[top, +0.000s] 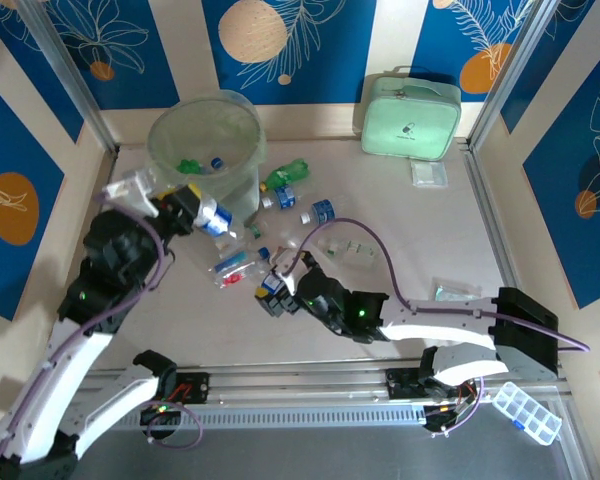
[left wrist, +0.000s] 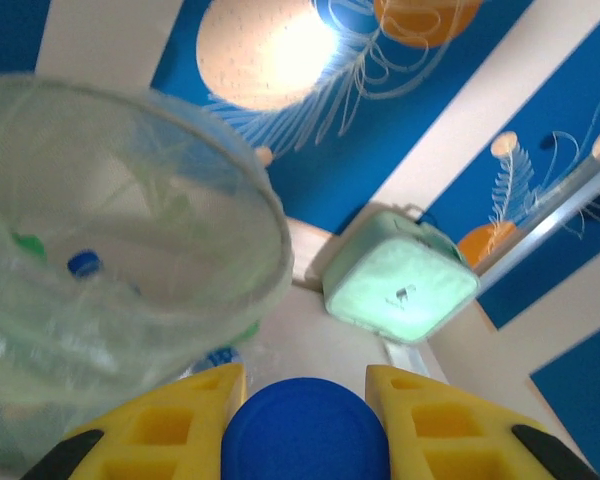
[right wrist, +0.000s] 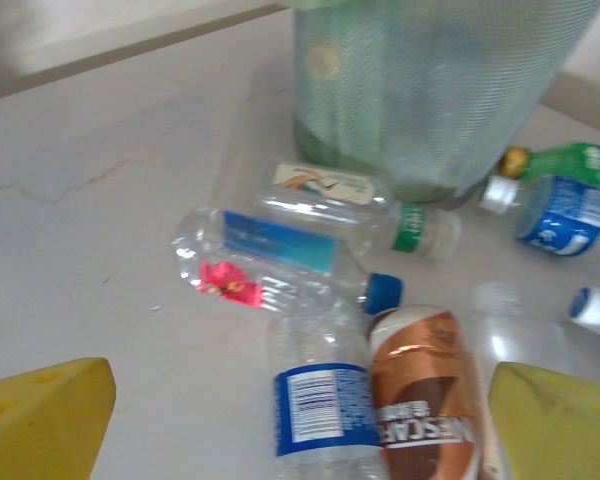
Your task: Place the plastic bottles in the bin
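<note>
left tool (left wrist: 305, 385) gripping blue-capped bottle (left wrist: 305, 438) beside bin (left wrist: 272, 222), loose bottles (right wrist: 318, 405) lying flat

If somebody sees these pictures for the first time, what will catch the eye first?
First, the big round bin, lined with a pale green bag, at the table's far left, with the left end effector beside it, shut on a blue-capped bottle. Next, the loose bottles scattered right of the bin, with the right end effector open just above them. A mint green case stands at the far wall.
</note>
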